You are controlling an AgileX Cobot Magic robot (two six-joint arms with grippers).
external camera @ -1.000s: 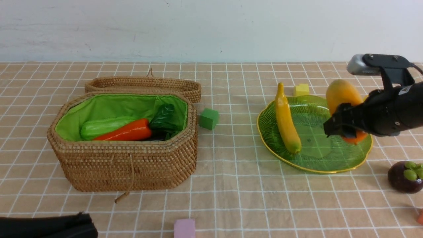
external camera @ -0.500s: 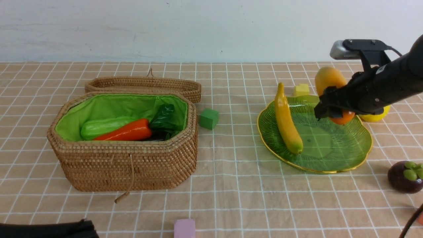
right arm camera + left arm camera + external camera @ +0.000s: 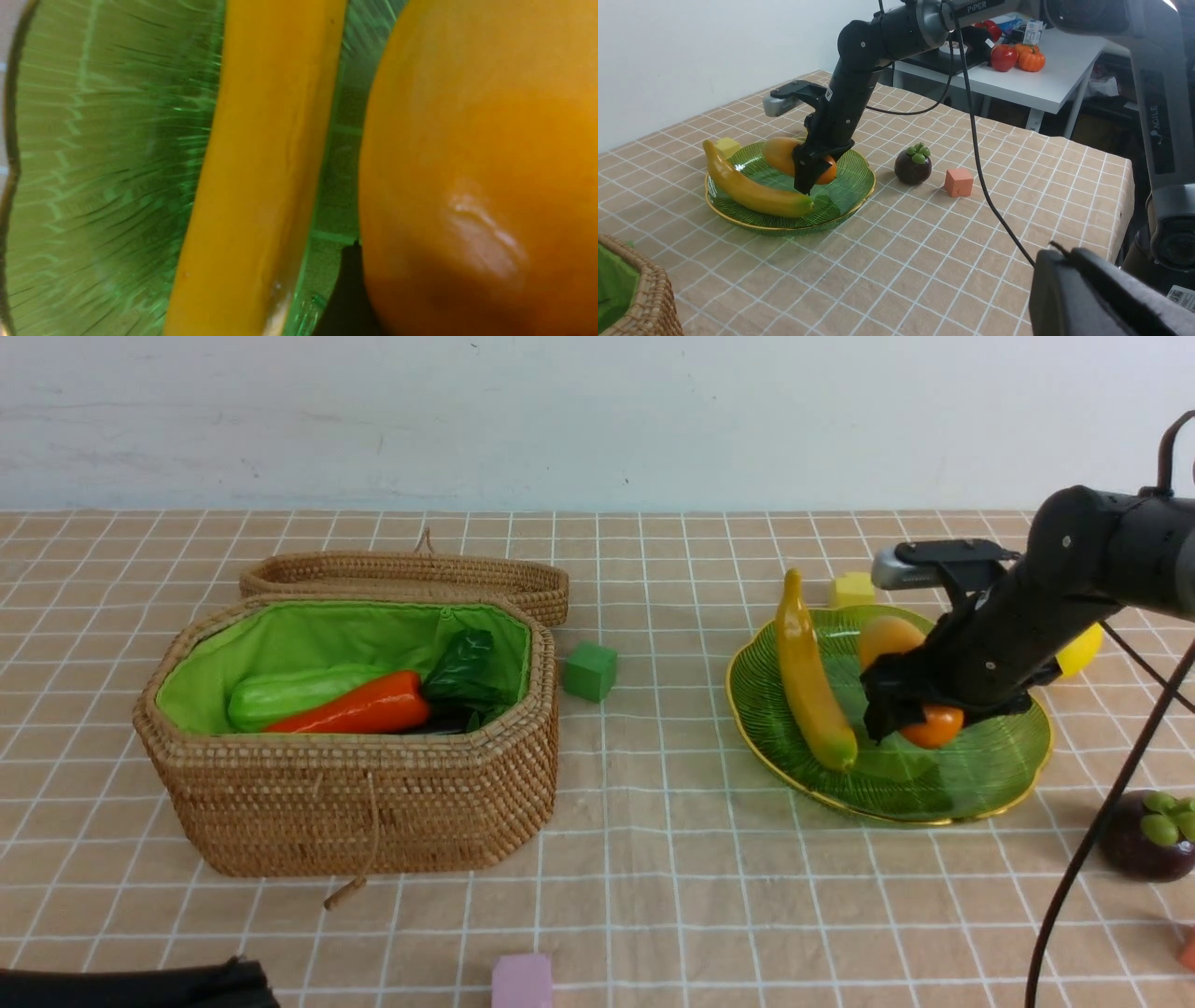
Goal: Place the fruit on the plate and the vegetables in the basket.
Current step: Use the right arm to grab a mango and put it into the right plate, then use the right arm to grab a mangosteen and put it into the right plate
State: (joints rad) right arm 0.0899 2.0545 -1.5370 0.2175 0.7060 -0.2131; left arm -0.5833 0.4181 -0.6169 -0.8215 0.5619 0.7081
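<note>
Mango first: it is low over the plate, just beside the banana, which already lies on that plate. I cannot tell if the mango touches it. The right gripper holds the mango, closed tight round its orange end. Two fruits are left out on the cloth: the lemon behind the arm and the mangosteen off to the plate's right. In the basket lie the cucumber, the red pepper and something dark (maybe the eggplant); no radish shows. Only a black bit of the left gripper shows, but it is shut.
</note>
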